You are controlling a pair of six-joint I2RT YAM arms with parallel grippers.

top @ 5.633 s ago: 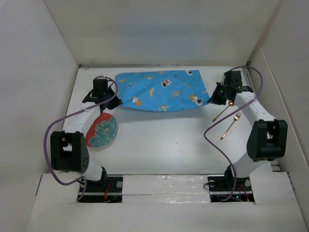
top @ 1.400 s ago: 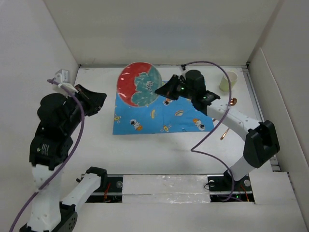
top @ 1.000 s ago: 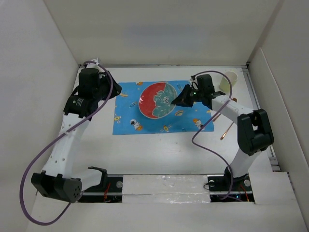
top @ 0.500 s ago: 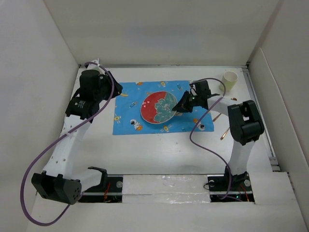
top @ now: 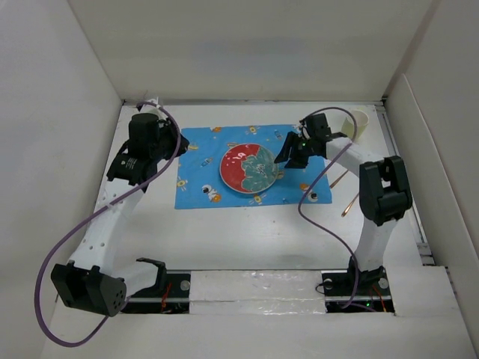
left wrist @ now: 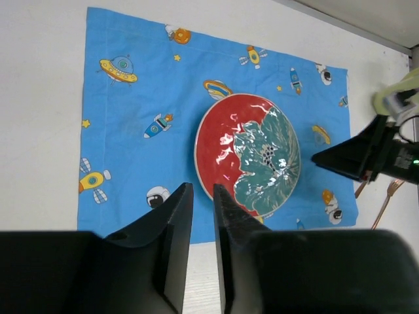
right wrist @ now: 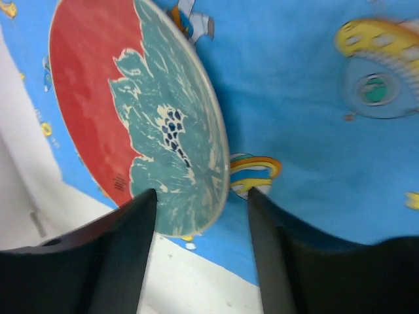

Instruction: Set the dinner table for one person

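A red and teal plate (top: 251, 169) lies flat on the blue cartoon-printed placemat (top: 202, 153) on the white dinner table (top: 239, 232). My right gripper (top: 284, 158) is open just right of the plate. In the right wrist view the plate's (right wrist: 137, 111) right rim sits just ahead of the gap of the gripper (right wrist: 200, 193), untouched. My left gripper (top: 174, 144) hovers high over the placemat's left edge. In the left wrist view its jaws (left wrist: 201, 191) stand almost together with nothing between them, above the plate (left wrist: 249, 154).
A pale paper cup (top: 359, 125) stands at the back right. A copper fork (top: 351, 203) and spoon (top: 338, 179) lie right of the placemat, partly hidden by the right arm. White walls enclose the table on three sides.
The right gripper carried the plate down onto the placemat, let it go and drew back slightly to the right. The left arm rose near the placemat's left edge.
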